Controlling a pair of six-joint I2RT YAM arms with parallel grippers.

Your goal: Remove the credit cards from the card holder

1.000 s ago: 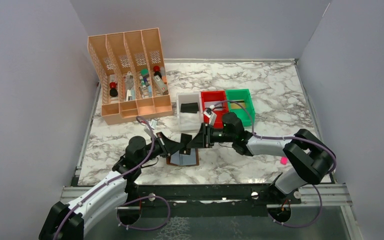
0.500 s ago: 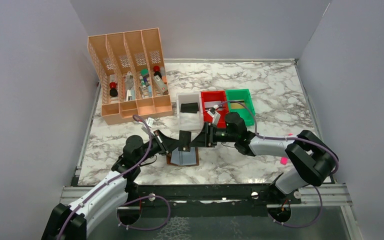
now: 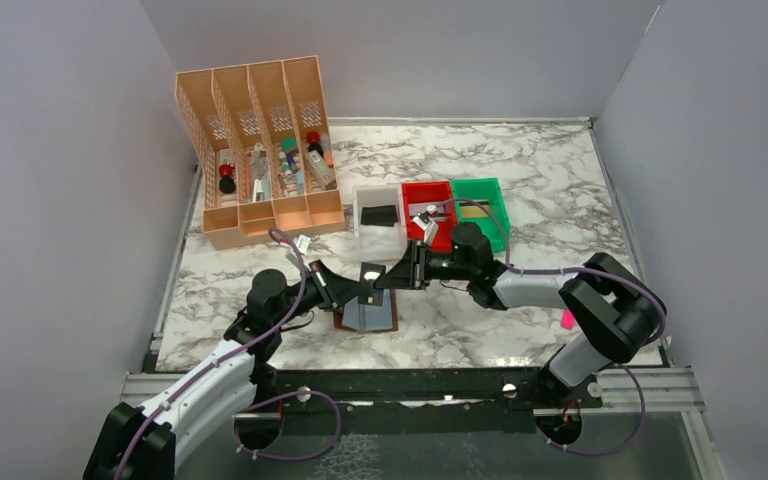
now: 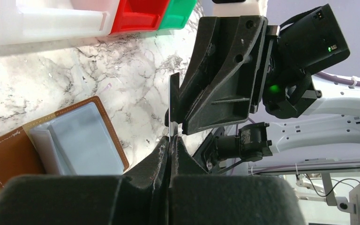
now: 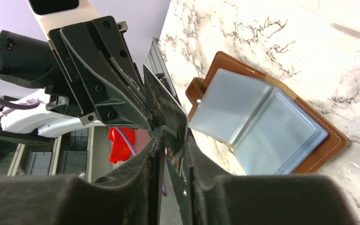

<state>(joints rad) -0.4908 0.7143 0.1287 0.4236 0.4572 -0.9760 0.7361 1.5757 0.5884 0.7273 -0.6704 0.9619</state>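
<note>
Left fingers [image 4: 155, 157] pinch one credit card [image 5: 167, 106], and right fingers [image 5: 146, 165] are closing around its other end. Below, the card holder [image 3: 368, 317] lies open on the bench [image 3: 530, 180].

Card holder [image 3: 368, 318] lies open on worktop [image 3: 550, 190], near the front edge, left of centre. Directly above its rear edge, off the surface, is one card [image 3: 370, 273]. It is pinched by left claw [image 3: 359, 293], reaching in from the left, while right claw [image 3: 385, 280], reaching in from the right, is still closing around it.

Behind the holder, three bins stand side by side in a row: left bin [image 3: 378, 238], middle bin [image 3: 444, 238], right bin [image 3: 497, 215]. A flat piece [image 3: 378, 214] lies in the left bin.

Four-slot rack [image 3: 260, 215] stands at far left, behind and left of the holder, near the left bin.
</note>
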